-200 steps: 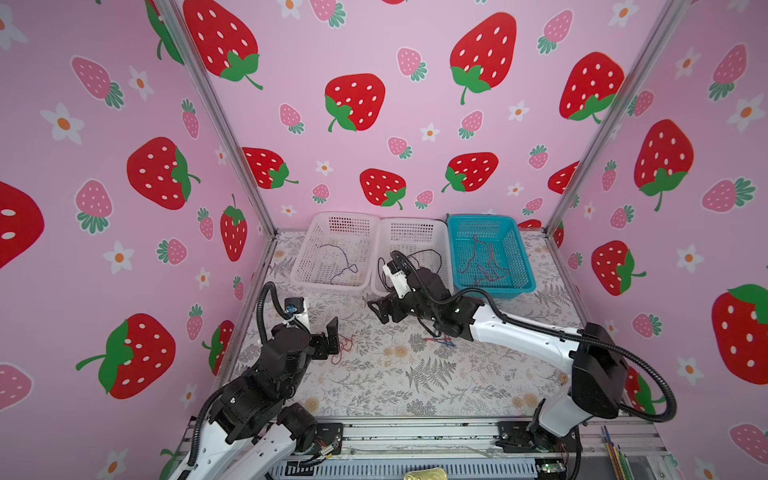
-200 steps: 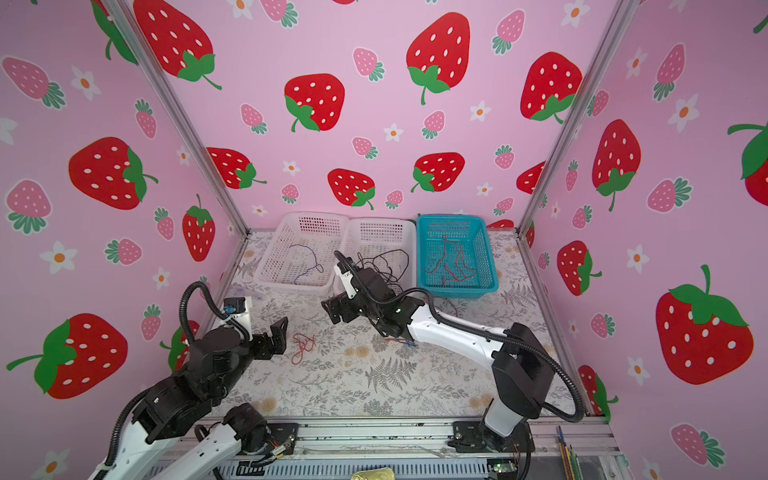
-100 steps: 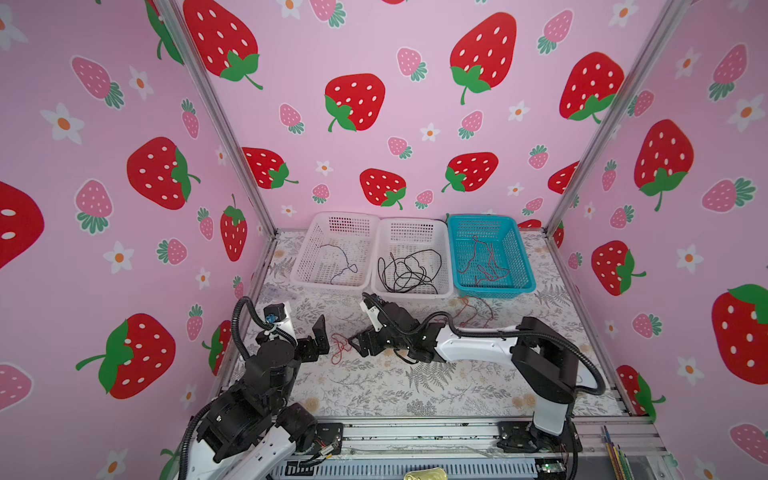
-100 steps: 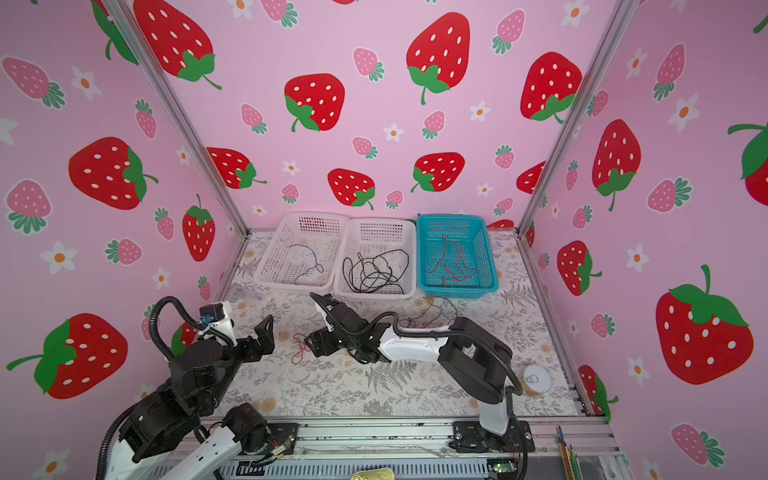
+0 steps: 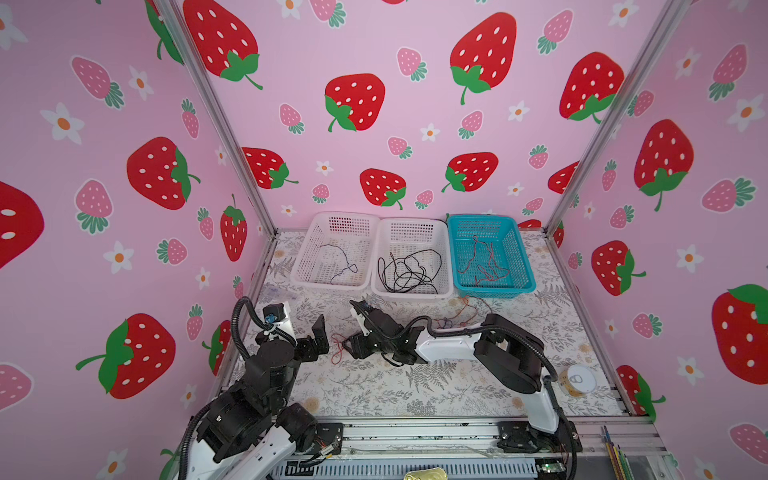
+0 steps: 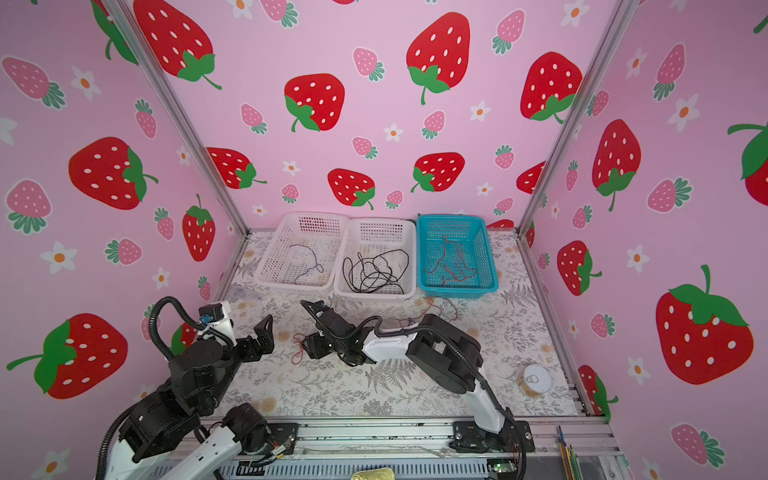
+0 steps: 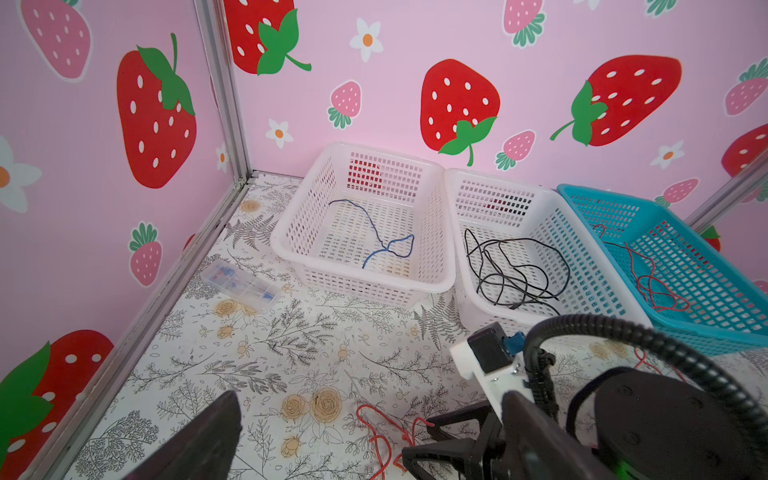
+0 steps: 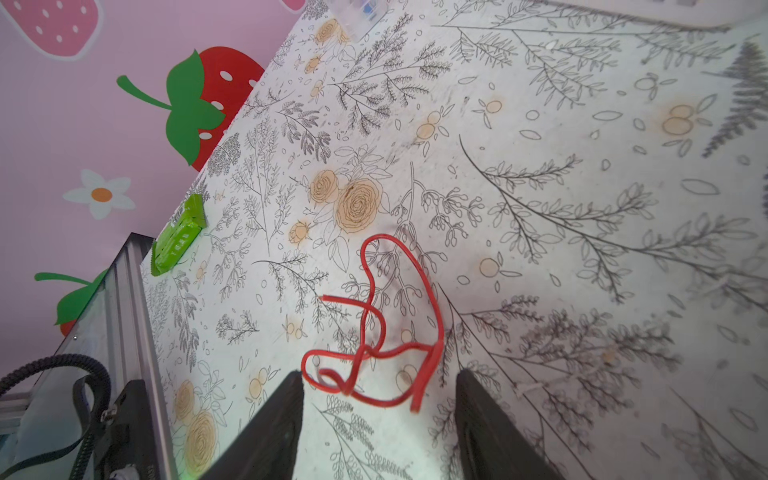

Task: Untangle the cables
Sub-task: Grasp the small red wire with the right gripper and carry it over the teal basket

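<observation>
Right wrist view | my right claw (image 8: 377,374) unclenched, fingers (image 8: 266,428) astride the thin kinked red wire (image 8: 368,351) | judgement: drop lower, pinch where strands cross, lift gently.

**Bearing Baskets, Stray Wires and Odds and Ends**

Spreading wall to wall as a floral-print tabletop (image 5: 415,390) and carrying three mesh baskets side by side along the far edge: a white basket (image 5: 328,286) nearest the left wall, a second white basket (image 5: 411,294) in the middle, a blue basket (image 5: 494,289) on the right. Also holding a loose red cable (image 8: 428,374) near the front left, a small tangle of cables (image 5: 449,322) just before the blue basket, a clear compartment box (image 7: 241,286) by the left wall, a green packet (image 8: 178,232) at the table's edge beside a wall, and a round tin (image 5: 577,380) near the front right corner.
</observation>
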Tool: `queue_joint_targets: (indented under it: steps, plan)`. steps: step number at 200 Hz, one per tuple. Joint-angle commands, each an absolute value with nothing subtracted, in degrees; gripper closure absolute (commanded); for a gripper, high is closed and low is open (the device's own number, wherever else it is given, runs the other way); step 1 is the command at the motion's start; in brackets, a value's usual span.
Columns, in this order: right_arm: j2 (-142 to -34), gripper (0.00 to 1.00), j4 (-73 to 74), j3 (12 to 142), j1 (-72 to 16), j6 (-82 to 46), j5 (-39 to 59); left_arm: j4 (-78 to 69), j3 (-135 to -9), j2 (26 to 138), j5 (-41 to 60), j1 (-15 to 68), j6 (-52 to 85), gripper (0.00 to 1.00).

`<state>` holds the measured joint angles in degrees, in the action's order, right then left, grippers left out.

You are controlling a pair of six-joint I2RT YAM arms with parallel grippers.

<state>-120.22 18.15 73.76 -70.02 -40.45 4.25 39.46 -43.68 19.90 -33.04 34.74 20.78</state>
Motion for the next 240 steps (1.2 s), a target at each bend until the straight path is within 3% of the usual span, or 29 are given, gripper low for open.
queue_joint_targets:
  steps: [1, 32, 74, 134, 192, 240]
  plan:
    - [-122.3, 0.41, 19.1, 76.4, -70.4, -40.3, 1.8, 38.8, -43.4, 19.3, -34.8, 34.5, 21.3, 0.01]
    - [-125.1, 0.47, 17.2, 79.8, -70.3, -40.2, 1.3, 38.7, -43.4, 19.1, -34.8, 34.5, 21.2, 0.01]
    - [-124.4, 0.69, 15.0, 80.0, -70.2, -38.4, -1.6, 38.7, -43.4, 19.2, -34.9, 34.5, 21.1, 0.01]
    - [-119.9, 0.87, 14.8, 77.2, -70.1, -36.5, -2.8, 38.6, -43.3, 19.4, -34.9, 34.5, 21.0, 0.01]
    - [-99.8, 0.94, 11.9, 67.1, -69.2, -29.9, -9.9, 38.4, -43.3, 20.1, -34.7, 34.3, 21.0, 0.01]
    - [-79.6, 0.97, 5.1, 58.4, -61.1, -25.2, -16.8, 38.1, -43.3, 21.2, -33.0, 33.7, 20.8, 0.01]
